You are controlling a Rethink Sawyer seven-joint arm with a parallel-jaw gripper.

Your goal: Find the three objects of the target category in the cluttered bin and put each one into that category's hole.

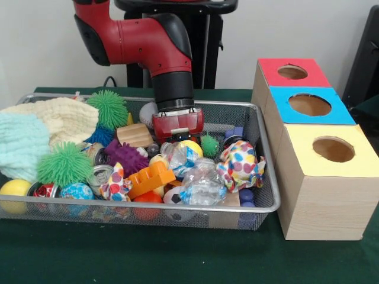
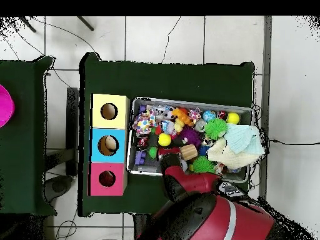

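Observation:
The wire mesh bin (image 1: 269, 177) stands full of clutter on the green table and also shows in the overhead view (image 2: 187, 99). My gripper (image 1: 177, 139) is lowered into the bin's far middle, next to a wooden block (image 1: 135, 135) and a yellow ball (image 1: 191, 147). Its tips are buried in the clutter. From overhead the gripper (image 2: 170, 161) is at the bin's edge nearest the robot. I cannot make out any plush animal toy for sure. The red-topped box's hole (image 1: 292, 72) (image 2: 107, 179) is the farthest of the three in the front view, right of the bin.
The blue-topped box (image 1: 331, 112) and yellow-topped box (image 1: 361, 157) stand in a row with the red one. The bin holds green spiky balls (image 1: 108, 107), a cream cloth (image 1: 59, 118), a pale green cloth (image 1: 21, 141), an orange brick (image 1: 151, 177), a crumpled clear bottle (image 1: 202, 184) and a spotted bundle (image 1: 240, 165).

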